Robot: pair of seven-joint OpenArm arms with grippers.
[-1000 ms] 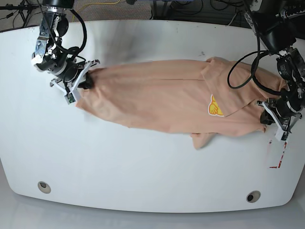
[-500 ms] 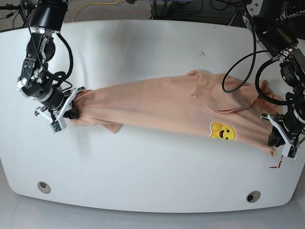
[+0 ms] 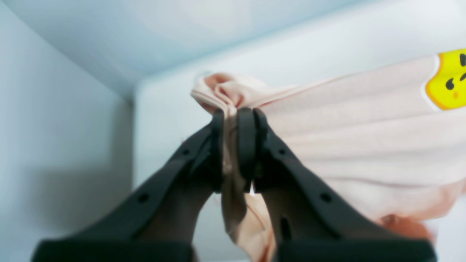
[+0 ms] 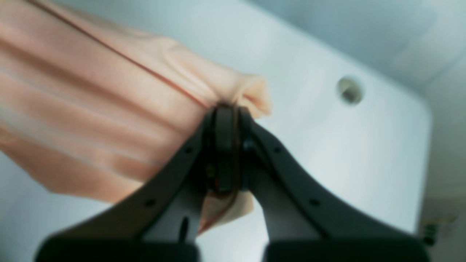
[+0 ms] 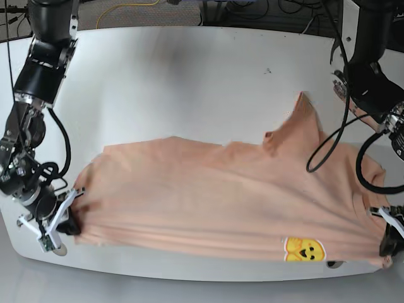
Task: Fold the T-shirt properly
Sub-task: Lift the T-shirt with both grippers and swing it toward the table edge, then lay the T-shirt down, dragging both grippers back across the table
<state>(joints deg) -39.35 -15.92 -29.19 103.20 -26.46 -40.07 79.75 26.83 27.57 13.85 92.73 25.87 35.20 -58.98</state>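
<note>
White table [image 5: 189, 69] | shirt [image 5: 214, 208] now spread flat, dragged to near edge | left claw [image 3: 233, 120] and right claw [image 4: 224, 116] each clamp a corner | ready for folding

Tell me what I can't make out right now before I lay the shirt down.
- Left hand: base view, half cut off by the frame's right edge.
- T-shirt underside and far sleeve: base view, hidden beneath its own cloth.
- Right hand: right wrist view blurred, pinched hem layers uncountable.
- Yellow emblem: left wrist view, clipped by the right edge.
</note>
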